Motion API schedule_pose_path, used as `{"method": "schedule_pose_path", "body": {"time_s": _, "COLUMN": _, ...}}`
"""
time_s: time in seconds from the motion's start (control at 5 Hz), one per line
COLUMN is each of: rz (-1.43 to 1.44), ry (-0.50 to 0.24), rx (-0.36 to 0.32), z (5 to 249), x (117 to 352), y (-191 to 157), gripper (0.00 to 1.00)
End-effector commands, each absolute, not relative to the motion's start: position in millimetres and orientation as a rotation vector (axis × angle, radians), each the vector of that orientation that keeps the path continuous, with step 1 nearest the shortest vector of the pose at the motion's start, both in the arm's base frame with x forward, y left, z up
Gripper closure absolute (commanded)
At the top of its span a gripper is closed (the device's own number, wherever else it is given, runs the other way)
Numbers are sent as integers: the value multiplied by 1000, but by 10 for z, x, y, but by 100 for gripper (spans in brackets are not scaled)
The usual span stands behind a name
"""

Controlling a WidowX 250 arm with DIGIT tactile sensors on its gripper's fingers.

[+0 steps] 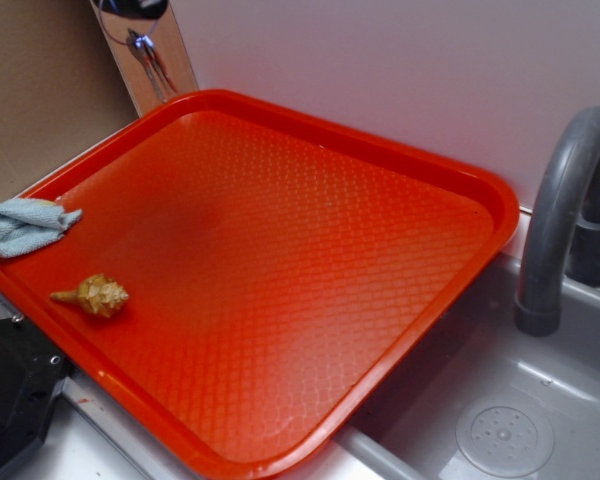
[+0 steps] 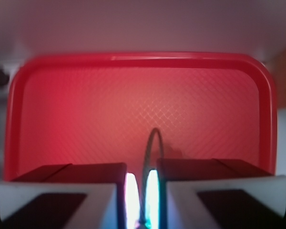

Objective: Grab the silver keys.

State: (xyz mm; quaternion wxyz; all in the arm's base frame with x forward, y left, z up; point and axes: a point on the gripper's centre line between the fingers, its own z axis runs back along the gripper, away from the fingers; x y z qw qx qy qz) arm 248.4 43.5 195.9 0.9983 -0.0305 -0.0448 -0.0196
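Note:
In the wrist view my gripper (image 2: 142, 191) is shut on the silver keys: their thin wire ring (image 2: 155, 143) loops up from the narrow gap between my fingertips. The rest of the bunch is hidden behind my fingers. I hang high over the red tray (image 2: 19, 119), whose whole width lies below me. In the exterior view thin silver-grey metal (image 1: 145, 50) dangles at the top left above the tray's far corner, under a dark shape cut off by the frame edge. The tray (image 1: 500, 215) carries no keys.
A tan spiky seashell (image 1: 95, 295) lies near the tray's left front. A light-blue cloth (image 1: 20, 225) drapes over its left rim. A grey faucet (image 1: 560, 200) and sink basin (image 1: 505, 435) stand to the right. A black block (image 1: 10, 400) sits at the bottom left.

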Motion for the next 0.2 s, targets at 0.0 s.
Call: {"method": "schedule_pose_path", "body": {"time_s": 0.0, "rz": -58, "ry": -69, "rx": -33, "z": 2008, "x": 2318, "y": 655, "gripper": 100}}
